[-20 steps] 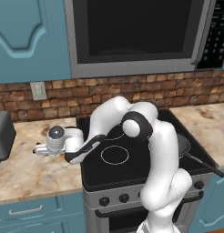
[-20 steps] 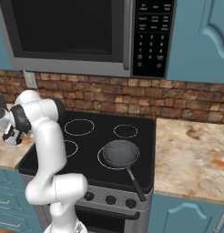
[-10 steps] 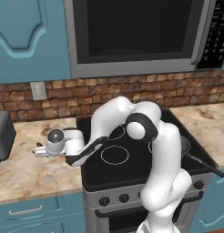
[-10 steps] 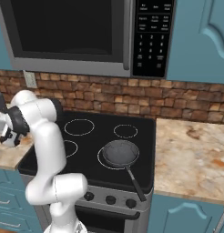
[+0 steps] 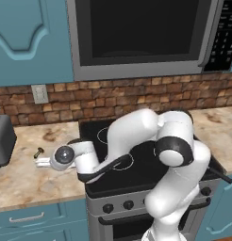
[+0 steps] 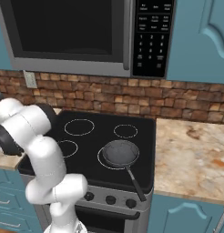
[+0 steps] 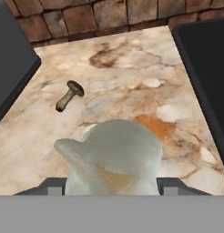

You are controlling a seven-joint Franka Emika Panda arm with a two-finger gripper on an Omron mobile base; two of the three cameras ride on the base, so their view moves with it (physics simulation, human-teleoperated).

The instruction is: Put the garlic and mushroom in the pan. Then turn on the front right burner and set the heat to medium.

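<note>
Pale lumpy garlic (image 7: 114,157) (greyish sheen) between the pincer (image 7: 114,184) tips

Evenly, softly lit, rendered; faint shadows only. No glare. Slightly soft at low resolution, blurriest on the close pale bulb (image 7: 114,157).

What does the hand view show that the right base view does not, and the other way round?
Hand view: the garlic close up between the jaws, the mushroom lying on its side on the counter beyond it, and a dark toaster at the left edge.
Right base view: the pan on the front right burner, the microwave above, and the arm.
Both: the black cooktop, the brick wall and marbled counter.
</note>
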